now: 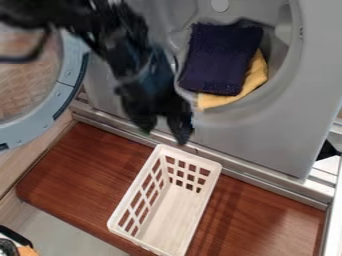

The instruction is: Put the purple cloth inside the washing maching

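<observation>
The washer (267, 140) is filling the upper right, its round mouth (286, 75) facing the camera, and the brown worktop (73, 170) is stretching along its foot. The door (67, 82) is standing open at the left, and the black arm (127, 55) is coming in from the upper left, crossing the washer's front. On the worktop the white basket (170, 210) is sitting slantwise, near the washer. The purple cloth (220, 60) is lying in the mouth, over the yellow cloth (257, 75), which is showing along its right side and below it; how far back either is reaching I cannot tell. The end effector (163, 132) is hanging between the mouth and the basket, its fingers standing apart with nothing between them. By its looks the purple cloth is going to be light, soft and floppy, with a knobbly weave giving good grip and nothing fragile in it. If it is needing a push deeper, pinching a raised fold near its middle is looking best; pinching low is risking catching the yellow cloth too. The placing itself is looking all but done.
</observation>
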Controlling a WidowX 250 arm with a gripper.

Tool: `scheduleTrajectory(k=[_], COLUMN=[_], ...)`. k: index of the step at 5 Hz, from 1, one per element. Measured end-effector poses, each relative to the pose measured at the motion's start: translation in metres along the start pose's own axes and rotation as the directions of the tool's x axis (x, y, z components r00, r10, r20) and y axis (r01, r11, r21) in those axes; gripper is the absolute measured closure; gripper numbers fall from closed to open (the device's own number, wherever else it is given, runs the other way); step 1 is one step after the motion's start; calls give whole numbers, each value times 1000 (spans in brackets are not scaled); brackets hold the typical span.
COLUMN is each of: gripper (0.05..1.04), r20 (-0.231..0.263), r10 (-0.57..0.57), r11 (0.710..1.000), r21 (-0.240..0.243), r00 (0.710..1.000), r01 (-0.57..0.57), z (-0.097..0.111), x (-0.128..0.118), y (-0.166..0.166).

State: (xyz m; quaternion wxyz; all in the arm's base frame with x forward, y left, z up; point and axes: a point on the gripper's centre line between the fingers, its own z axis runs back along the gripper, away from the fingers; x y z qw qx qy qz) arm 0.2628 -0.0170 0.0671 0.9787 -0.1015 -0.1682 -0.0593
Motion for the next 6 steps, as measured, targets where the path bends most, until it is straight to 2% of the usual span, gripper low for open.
scheduleTrajectory(k=[1, 2, 3, 6], gripper=[83, 83, 83, 83], r20=[-54, -48, -33, -34], r10=[-43, -106, -106, -110], r11=[998, 983, 982, 981], r21=[47, 148, 155, 156], r00=[998, 993, 994, 993], r01=[45, 112, 110, 114], z=[-29, -50, -50, -50], x=[-23, -35, -32, -32], y=[9, 13, 13, 13])
